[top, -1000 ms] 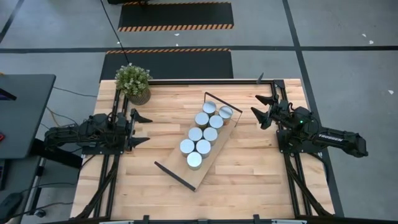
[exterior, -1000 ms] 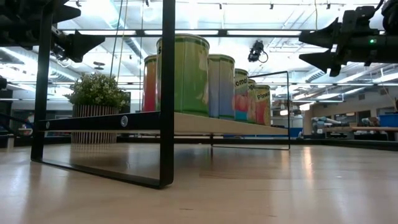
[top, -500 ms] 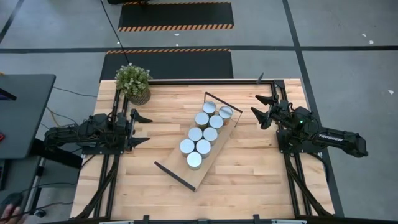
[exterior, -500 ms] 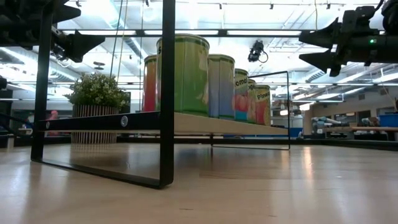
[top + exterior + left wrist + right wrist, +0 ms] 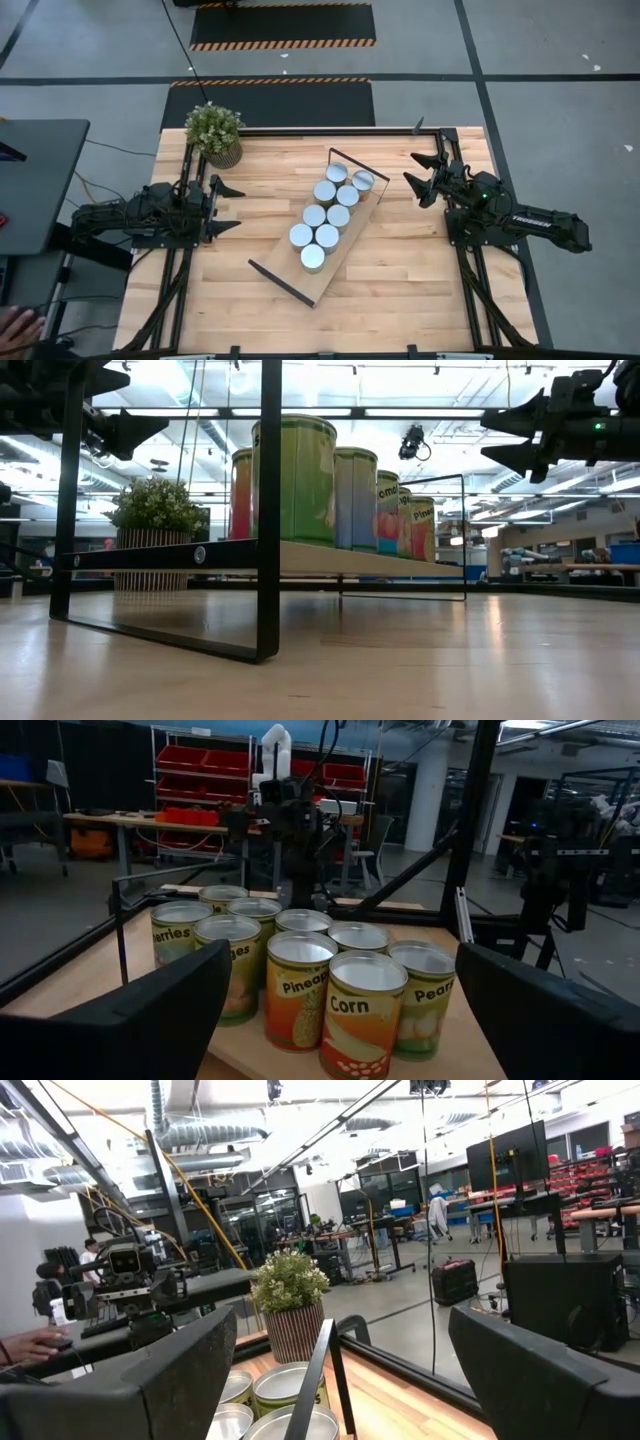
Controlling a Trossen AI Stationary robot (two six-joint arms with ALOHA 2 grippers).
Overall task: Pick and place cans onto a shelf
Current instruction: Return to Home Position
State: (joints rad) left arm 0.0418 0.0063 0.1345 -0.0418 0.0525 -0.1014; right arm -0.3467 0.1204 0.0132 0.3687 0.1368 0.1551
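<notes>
Nothing has shifted: dark left gripper [image 5: 232,208] and right gripper [image 5: 410,168] hang spread open, empty, at the table's sides. Nine silver-topped cans [image 5: 328,215], two reading "Corn" and "Pineapple", stand on the light-wood, wire-framed shelf [image 5: 300,281] mid-table.

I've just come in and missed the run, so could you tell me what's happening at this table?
Nothing is being handled right now. The cans stand clustered on the shelf, which lies diagonally in the middle. The left gripper and right gripper hang open and empty at opposite sides, clear of the shelf. The placing looks done.
</notes>
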